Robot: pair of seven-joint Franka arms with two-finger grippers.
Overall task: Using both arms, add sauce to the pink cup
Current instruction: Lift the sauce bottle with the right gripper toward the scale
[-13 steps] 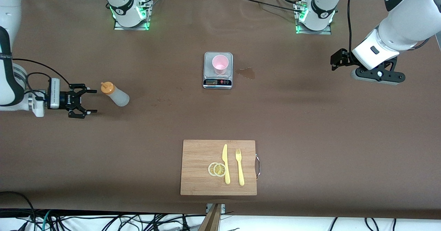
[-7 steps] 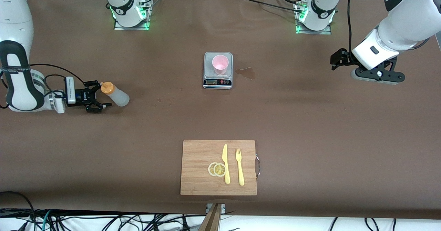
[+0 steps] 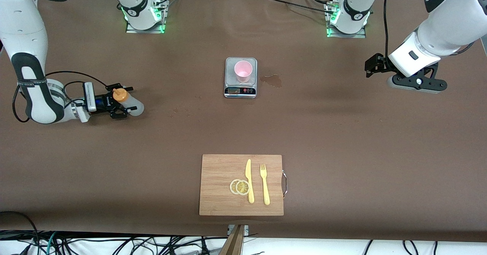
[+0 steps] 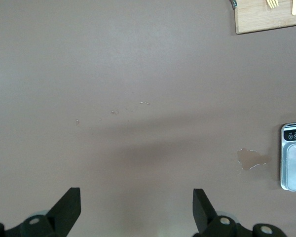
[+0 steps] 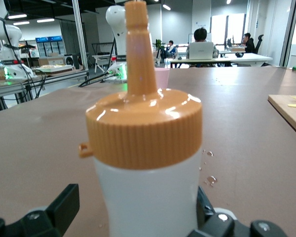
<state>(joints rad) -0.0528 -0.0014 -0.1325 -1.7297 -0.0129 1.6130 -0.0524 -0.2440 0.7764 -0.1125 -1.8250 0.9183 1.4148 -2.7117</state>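
Brown counter, stained near the scale carrying the pink cup. I've got my right claw spread around the sauce by the right arm's edge; next I'd pinch it. Left claw waits, spread, over its own end.

No lettering can be read for certain. The kitchen scale has a dark display strip with coloured buttons, but no digits show legibly; markings on the arm joints are likewise illegible.
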